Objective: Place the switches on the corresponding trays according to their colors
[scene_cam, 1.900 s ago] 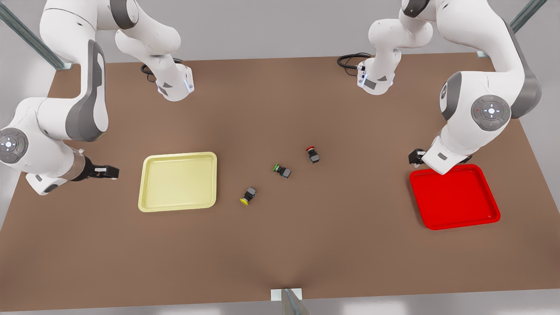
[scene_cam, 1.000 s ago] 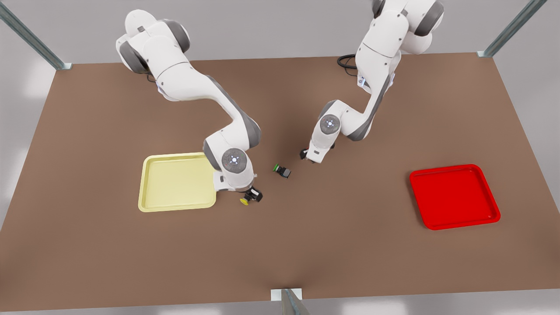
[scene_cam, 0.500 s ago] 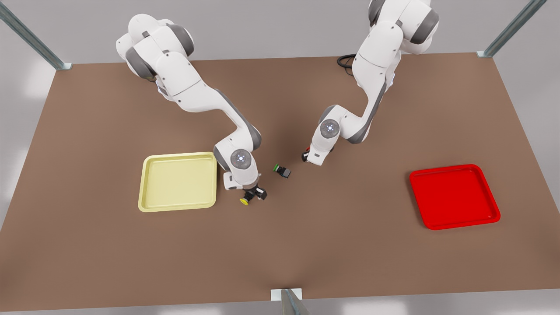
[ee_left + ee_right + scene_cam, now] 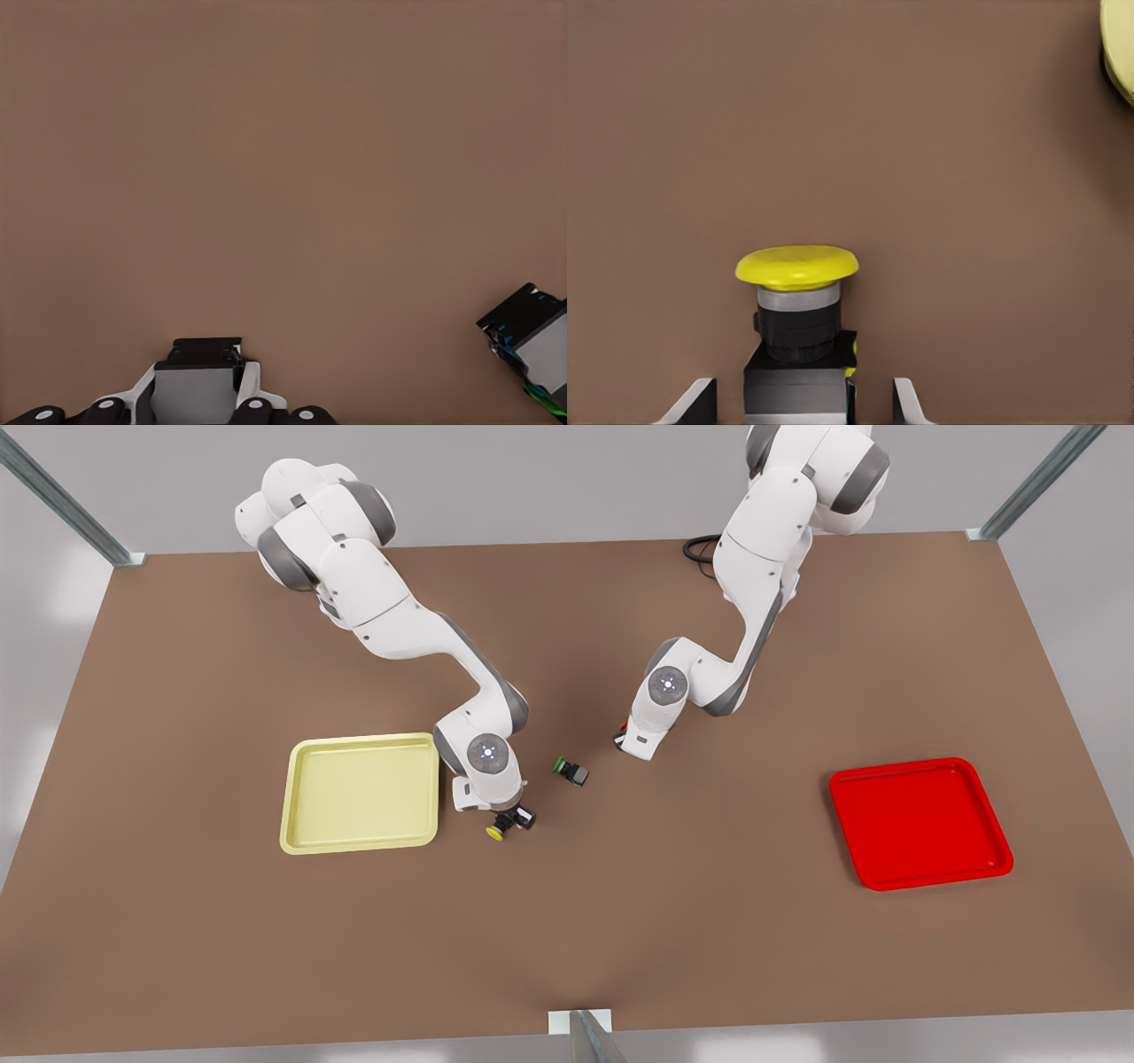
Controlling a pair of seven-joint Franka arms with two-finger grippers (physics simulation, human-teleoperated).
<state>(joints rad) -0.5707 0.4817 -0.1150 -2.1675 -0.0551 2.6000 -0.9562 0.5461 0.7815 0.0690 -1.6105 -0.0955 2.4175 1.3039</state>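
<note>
The yellow switch [image 4: 496,832] lies on the brown table just off the yellow tray [image 4: 361,793], toward the front view's right. My right gripper [image 4: 510,818] is down over its dark body, open, with a finger on each side and a gap to the body. In the right wrist view the yellow switch [image 4: 797,268] points its cap away from the right gripper [image 4: 804,403]. My left gripper [image 4: 625,741] is down over the red switch [image 4: 623,732], with only a sliver of red showing. A dark and grey block, the red switch [image 4: 205,379], sits close under the wrist. The red tray [image 4: 920,822] lies far to the front view's right.
A green-capped switch [image 4: 571,771] lies between the two grippers, and its body [image 4: 532,341] shows in the left wrist view. A corner of the yellow tray [image 4: 1121,49] shows in the right wrist view. A cable [image 4: 709,547] is coiled at the table's far edge.
Both arms swung in from the table's sides and came down over the yellow and red switches. In the last half second they have barely moved; the switches lie where they were.
</note>
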